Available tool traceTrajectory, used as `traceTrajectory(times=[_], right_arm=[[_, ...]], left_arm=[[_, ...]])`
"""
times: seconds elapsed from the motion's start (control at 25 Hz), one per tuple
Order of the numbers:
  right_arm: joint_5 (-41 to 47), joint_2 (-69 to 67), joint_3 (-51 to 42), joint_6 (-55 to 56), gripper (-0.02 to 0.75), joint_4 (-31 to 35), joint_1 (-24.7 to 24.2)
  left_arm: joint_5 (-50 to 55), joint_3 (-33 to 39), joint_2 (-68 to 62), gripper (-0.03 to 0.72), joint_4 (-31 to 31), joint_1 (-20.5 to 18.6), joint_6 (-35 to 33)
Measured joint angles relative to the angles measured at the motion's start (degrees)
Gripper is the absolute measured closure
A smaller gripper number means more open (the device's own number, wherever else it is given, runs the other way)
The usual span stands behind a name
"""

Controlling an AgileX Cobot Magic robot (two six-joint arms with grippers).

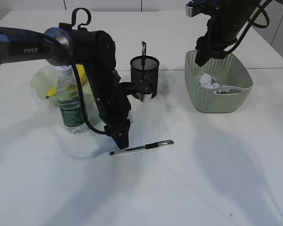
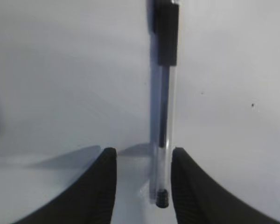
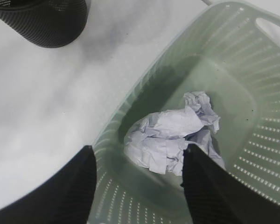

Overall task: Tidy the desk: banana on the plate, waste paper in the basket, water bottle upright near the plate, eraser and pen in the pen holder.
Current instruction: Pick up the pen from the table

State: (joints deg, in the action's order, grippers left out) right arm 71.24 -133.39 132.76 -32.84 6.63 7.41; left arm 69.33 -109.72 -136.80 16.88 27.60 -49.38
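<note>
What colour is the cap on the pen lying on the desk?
Black, on a clear barrel; the pen shows best in the left wrist view.

We see little beyond the work itself. Pale wall panels (image 1: 104, 4) run along the top of the exterior view, split by thin vertical seams. A tiny dark speck (image 1: 231, 215) marks the white surface at the near right.

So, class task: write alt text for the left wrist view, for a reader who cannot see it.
A clear pen with a black cap lies on the white desk, its near end between the left gripper's two open black fingers, closer to the one on the right of the picture.
</note>
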Motion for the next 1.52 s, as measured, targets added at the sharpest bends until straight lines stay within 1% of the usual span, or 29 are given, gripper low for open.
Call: traceTrajectory(times=[0.2,0.32,0.56,0.84,1.12,1.52], right_arm=[[0.00,0.00,0.00,0.00,0.296,-0.11,0.00],[0.00,0.00,0.00,0.00,0.296,-0.48,0.00],[0.00,0.00,0.00,0.00,0.296,-0.69,0.00],[0.00,0.00,0.00,0.00,0.296,-0.81,0.00],[0.00,0.00,0.00,0.00,0.296,-0.81,0.00],[0.00,0.00,0.00,0.00,0.296,-0.81,0.00]], left_arm=[[0.00,-2.71,-0.09,0.411,-0.13,0.98,1.26],[0.00,-2.71,-0.13,0.410,-0.13,2.01,2.26],[0.00,-2.71,-0.13,0.409,-0.13,2.85,4.07],[0.00,-2.71,-0.13,0.409,-0.13,2.85,5.54],[0.00,-2.71,-0.13,0.409,-2.24,2.85,7.00],[0.00,-2.71,-0.13,0.409,-2.14,2.96,8.91]])
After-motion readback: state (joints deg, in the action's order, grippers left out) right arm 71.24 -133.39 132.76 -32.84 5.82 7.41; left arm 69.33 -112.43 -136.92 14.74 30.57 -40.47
